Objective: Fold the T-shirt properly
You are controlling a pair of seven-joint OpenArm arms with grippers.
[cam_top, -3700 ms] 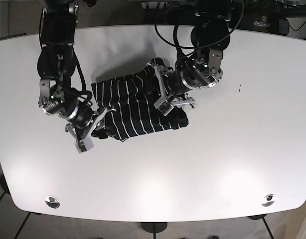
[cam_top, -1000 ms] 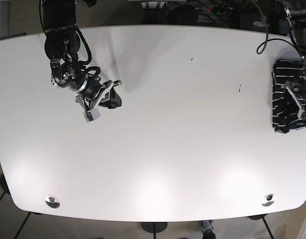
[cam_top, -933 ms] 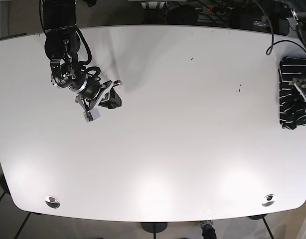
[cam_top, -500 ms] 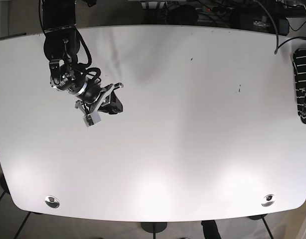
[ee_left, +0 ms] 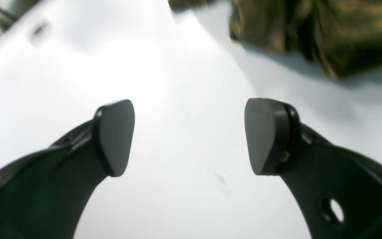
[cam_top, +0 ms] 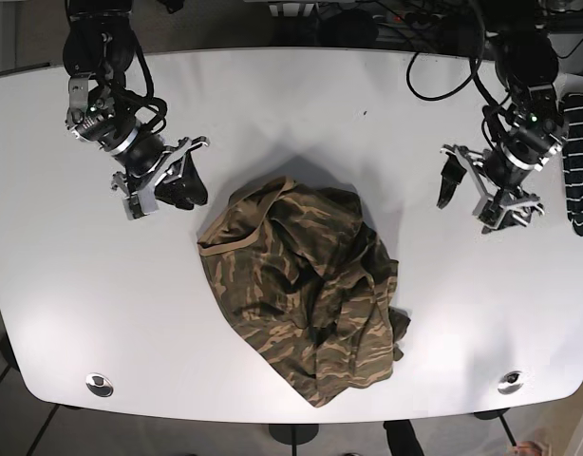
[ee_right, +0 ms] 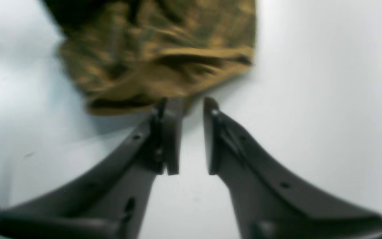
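The crumpled T-shirt [cam_top: 301,285] lies nearer the right gripper [cam_top: 168,185], fingers almost together; left gripper [cam_top: 477,190] wide apart

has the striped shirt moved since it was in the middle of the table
Yes. The striped shirt now lies at the table's far right edge in the base view, well right of the small dark speck, with a camouflage shirt mid-table.

A striped folded garment [cam_top: 581,161] lies on the white table [cam_top: 291,123].

No legible text, labels, brands or numbers in any view.
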